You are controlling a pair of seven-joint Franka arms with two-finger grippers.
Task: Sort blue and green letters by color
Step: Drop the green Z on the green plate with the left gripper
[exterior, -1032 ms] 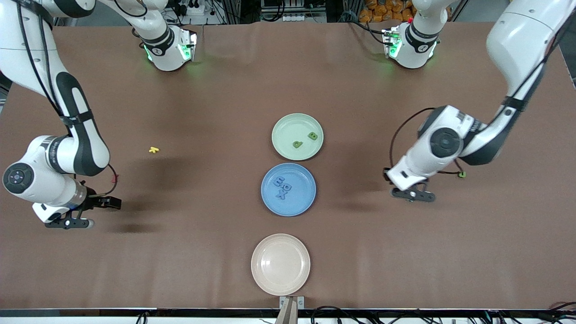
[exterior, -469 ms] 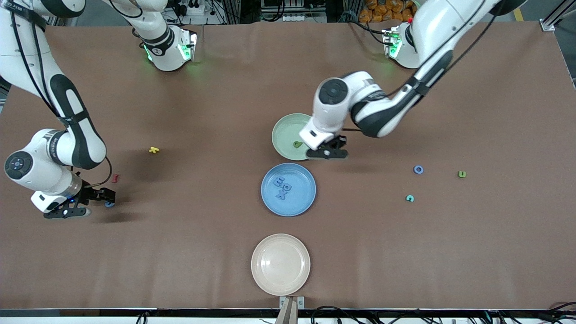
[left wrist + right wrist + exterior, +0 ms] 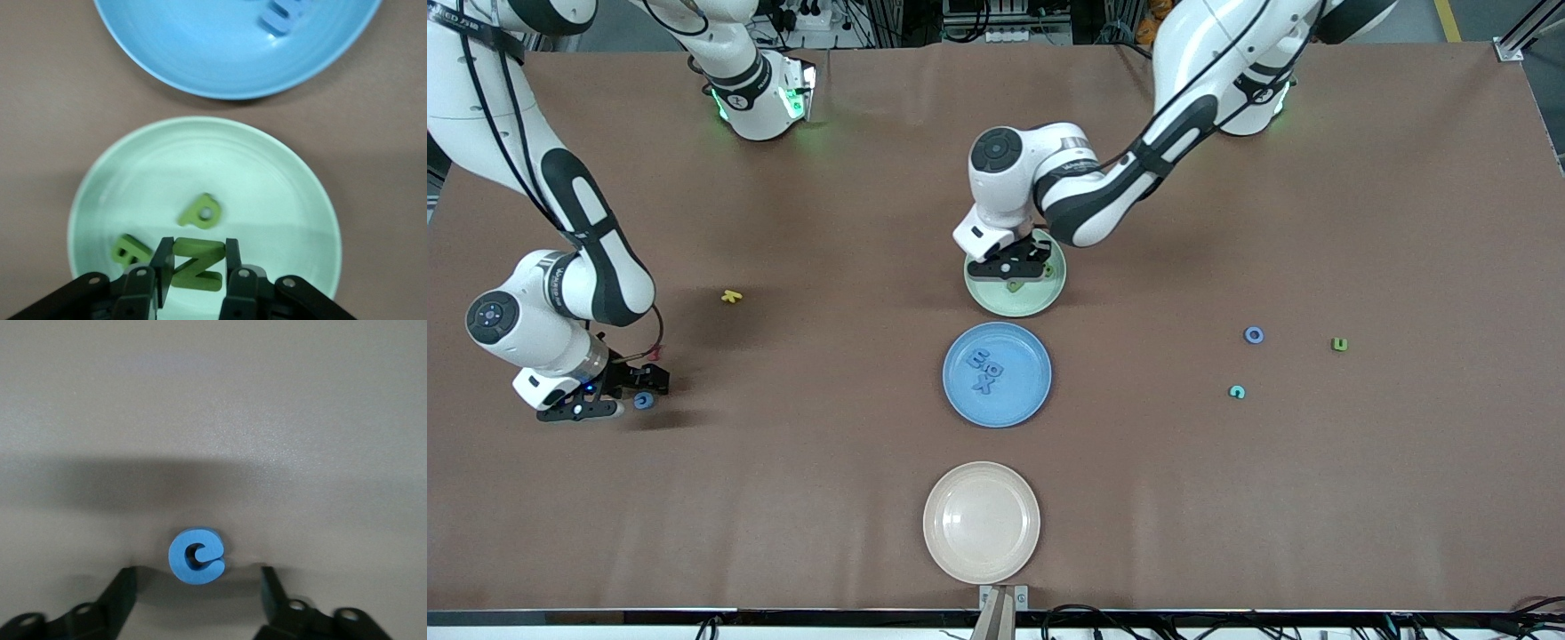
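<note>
The left pincer grips a green letter Z over the green plate, its long axis running between the fingers, above two more green letters. The right pincer stands spread around a blue letter C lying flat on the worktop, the C's gap facing sideways.

Three plates and a stray yellow letter

On the brown cloth-covered table three round plastic plates stand in a row at mid-table: a pale green plate farthest, a blue plate just nearer, and a pinkish-beige plate nearest, a little apart. A small yellow foam letter lies toward the right arm's end
</note>
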